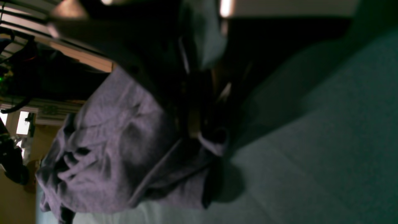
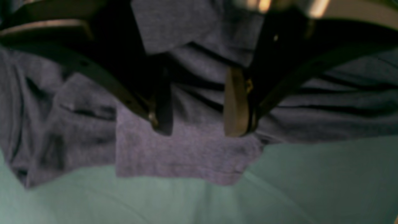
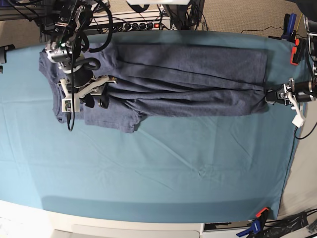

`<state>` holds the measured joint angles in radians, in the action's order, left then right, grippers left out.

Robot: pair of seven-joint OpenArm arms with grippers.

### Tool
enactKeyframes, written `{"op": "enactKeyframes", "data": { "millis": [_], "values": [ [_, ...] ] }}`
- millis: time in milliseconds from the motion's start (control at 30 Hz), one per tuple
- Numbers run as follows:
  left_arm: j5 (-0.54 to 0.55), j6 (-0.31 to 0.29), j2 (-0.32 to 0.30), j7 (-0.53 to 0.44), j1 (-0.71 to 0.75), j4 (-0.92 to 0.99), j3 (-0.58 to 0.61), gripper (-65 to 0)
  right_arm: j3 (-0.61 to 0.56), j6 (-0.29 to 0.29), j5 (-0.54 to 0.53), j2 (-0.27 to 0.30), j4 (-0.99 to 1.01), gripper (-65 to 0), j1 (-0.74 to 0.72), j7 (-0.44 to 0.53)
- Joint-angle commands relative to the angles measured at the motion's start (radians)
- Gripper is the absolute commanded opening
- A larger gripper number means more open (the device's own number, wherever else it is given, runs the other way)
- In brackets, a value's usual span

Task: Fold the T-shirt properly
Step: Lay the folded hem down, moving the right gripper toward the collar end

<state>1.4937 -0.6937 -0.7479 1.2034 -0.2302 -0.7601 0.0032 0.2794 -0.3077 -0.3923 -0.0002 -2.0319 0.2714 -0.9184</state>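
The dark blue-grey T-shirt (image 3: 188, 79) lies stretched lengthwise along the far half of the table, creased along its middle. One sleeve (image 3: 111, 119) sticks out toward the front at the left end. My right gripper (image 3: 98, 101) hovers over that end. In the right wrist view its fingers (image 2: 238, 105) stand open above the sleeve (image 2: 186, 155), with nothing between them. At the right end my left gripper (image 3: 271, 95) is shut on the shirt's edge. The left wrist view shows a pinch of T-shirt (image 1: 118, 140) cloth caught in the left gripper (image 1: 202, 133).
A teal cloth (image 3: 163, 168) covers the whole table. Clamps hold it at the front right corner (image 3: 257, 220) and at the right edge (image 3: 295, 49). A power strip and cables (image 3: 138, 22) sit behind the far edge.
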Motion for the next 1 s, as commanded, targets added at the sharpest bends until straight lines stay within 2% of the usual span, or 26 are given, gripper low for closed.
{"op": "enactKeyframes", "data": {
  "millis": [0, 267, 400, 600, 967],
  "values": [
    [-0.010, -0.004, -0.017, 0.009, -0.011, -0.009, -0.004, -65.0, 0.018, 0.011, -0.008, 0.005, -0.010, -36.9, -0.012, 0.034],
    [-0.010, -0.004, -0.017, 0.009, -0.011, -0.009, -0.004, -65.0, 0.299, 0.040, -0.066, 0.006, 0.078, -36.9, -0.105, 0.037],
    [-0.010, -0.004, -0.017, 0.009, -0.011, -0.009, -0.004, -65.0, 0.364, 0.034, -0.117, 0.005, 0.158, -36.9, -0.138, 0.034],
    [-0.010, -0.004, -0.017, 0.008, -0.011, -0.009, -0.004, -65.0, 0.317, 0.008, -0.154, -0.027, 0.209, -36.9, -0.150, 0.025],
    [-0.010, -0.004, -0.017, 0.009, -0.011, -0.009, -0.004, -65.0, 0.145, 0.008, -0.118, -0.086, 0.209, -36.9, -0.150, 0.028]
  ]
}}
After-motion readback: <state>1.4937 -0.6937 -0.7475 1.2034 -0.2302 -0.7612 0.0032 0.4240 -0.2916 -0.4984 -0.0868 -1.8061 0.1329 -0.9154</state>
